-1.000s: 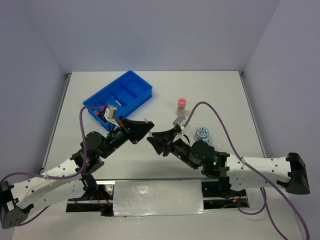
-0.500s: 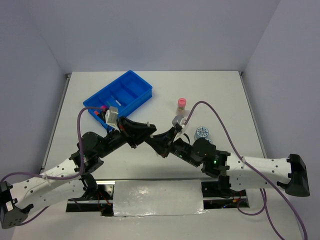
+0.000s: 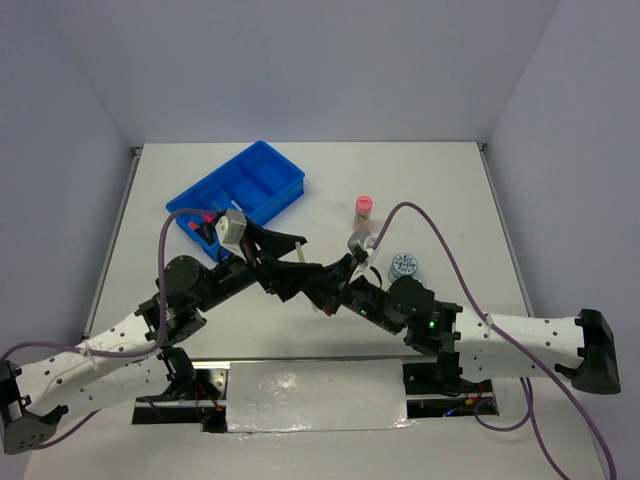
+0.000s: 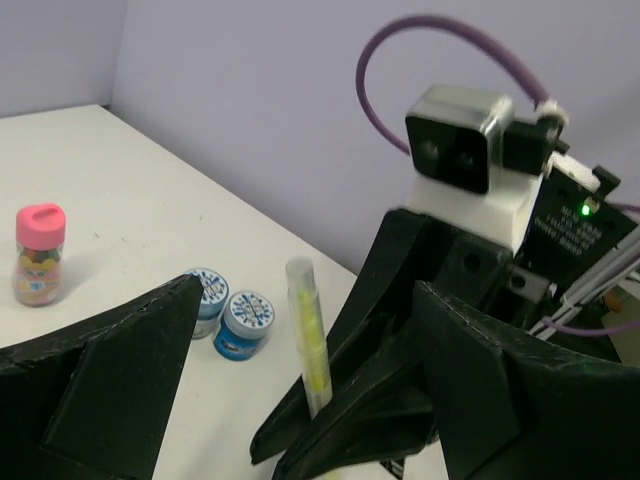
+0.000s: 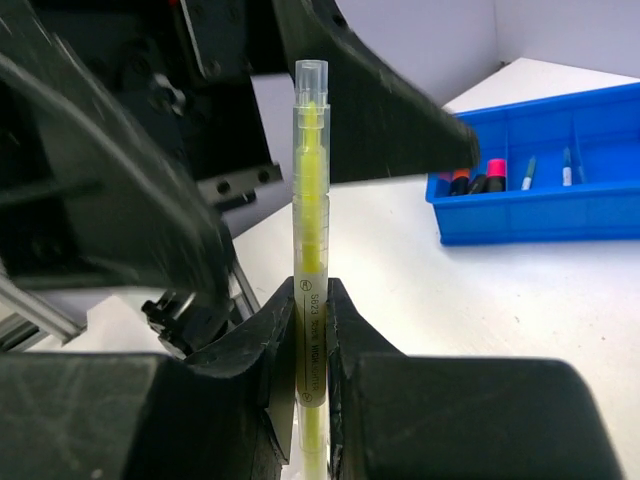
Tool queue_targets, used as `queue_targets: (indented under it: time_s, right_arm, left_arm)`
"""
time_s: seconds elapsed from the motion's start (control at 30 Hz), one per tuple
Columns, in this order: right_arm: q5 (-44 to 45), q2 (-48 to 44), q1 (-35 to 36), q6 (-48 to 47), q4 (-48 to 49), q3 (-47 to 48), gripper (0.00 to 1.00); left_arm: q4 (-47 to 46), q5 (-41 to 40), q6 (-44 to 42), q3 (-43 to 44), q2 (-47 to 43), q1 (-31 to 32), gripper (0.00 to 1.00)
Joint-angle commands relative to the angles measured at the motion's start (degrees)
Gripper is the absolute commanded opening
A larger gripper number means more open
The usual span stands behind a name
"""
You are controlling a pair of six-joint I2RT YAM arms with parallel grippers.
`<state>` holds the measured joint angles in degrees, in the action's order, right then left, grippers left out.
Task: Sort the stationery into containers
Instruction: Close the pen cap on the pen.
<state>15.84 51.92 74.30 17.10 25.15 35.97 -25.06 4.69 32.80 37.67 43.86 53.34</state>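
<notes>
Right arm (image 3: 510, 335) stretched in low from the right side, forearm angled across the table (image 3: 450, 190) toward the middle. The right gripper (image 5: 311, 300) is pinching a yellow pen (image 5: 311, 200), the two black fingers (image 5: 255, 345) pressed tight against its lower barrel. The pen stands upright out of the grip with its clear cap at the top, held in the air above the table's middle.

Left arm (image 3: 110, 345) comes in from the other side, elbow bent, wrist pointing right at its partner, and the two meet nose to nose in the overhead view. The left gripper (image 4: 310, 290) is spread wide, one finger either side of the pen, neither touching it. From the left wrist the pen sits right in the gap between the jaws.

The blue tray (image 3: 285, 195) sits at the far left of the table, well apart from the pen. It holds an orange-capped highlighter (image 5: 460, 182) and a pink-capped highlighter (image 5: 495, 172) in its end compartment, and thin pens (image 5: 528, 170) in the next one.

A pink-capped bottle (image 3: 364, 208) stands upright on the table beyond the grippers. Two blue-white jars stand side by side near the right arm.
</notes>
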Motion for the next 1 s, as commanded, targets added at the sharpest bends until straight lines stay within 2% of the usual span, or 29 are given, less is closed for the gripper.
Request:
queue_targets:
  time_s: [0.0,0.07,0.2,0.33,0.4,0.57,0.67,0.7,0.77,0.83,0.87,0.93,0.97]
  right_arm:
    - [2.44,0.02,-0.21,-0.05,1.14,-0.11,0.00]
    - [2.62,0.64,-0.30,-0.31,0.00,0.42,0.00]
    - [2.01,0.90,-0.21,-1.02,-0.80,0.77,0.00]
    - [2.53,0.46,-0.12,-1.11,-1.15,0.68,0.00]
    - [2.71,0.02,-0.21,-1.28,-1.15,0.60,0.00]
    - [2.89,-0.24,-0.21,-1.63,-2.03,1.47,0.00]
    - [3.15,-0.24,-0.21,-1.90,-2.03,1.74,0.00]
    - [3.32,-0.33,-0.21,-1.98,-2.12,1.74,0.00]
    - [3.94,-0.24,-0.21,-2.34,-2.12,2.09,0.00]
    - [4.47,-0.07,-0.30,-2.95,-2.56,2.70,0.00]
    - [4.73,-0.07,-0.30,-3.13,-2.56,3.05,0.00]
    - [4.91,0.11,-0.30,-3.83,-2.65,3.76,0.00]
    - [4.91,0.28,-0.39,-4.53,-2.82,4.11,0.00]
  left_arm:
    - [1.06,-3.72,-1.77,5.21,0.44,0.10,0.99]
    - [2.03,-4.42,-1.60,6.09,0.44,0.10,0.99]
    - [5.45,-10.91,-0.89,8.20,0.53,0.18,0.98]
    - [7.92,-12.33,0.16,10.05,1.32,0.01,0.86]
    - [8.80,-11.46,0.69,10.58,1.93,-0.08,0.75]
    - [9.77,-9.96,2.44,10.93,2.46,-0.26,0.71]
    - [10.29,-9.35,3.50,10.58,2.64,-0.34,0.58]
    - [10.47,-9.09,3.76,10.67,2.73,-0.43,0.50]
    - [10.56,-7.94,4.64,10.58,2.90,-0.52,0.43]
    - [10.29,-6.89,5.95,10.32,3.08,-0.69,0.28]
    - [10.55,-6.62,6.22,10.58,3.51,-0.70,0.15]
    - [11.43,-6.27,7.27,10.84,3.87,-0.78,0.01]
    - [11.78,-5.84,7.46,10.93,4.22,-0.78,0.00]
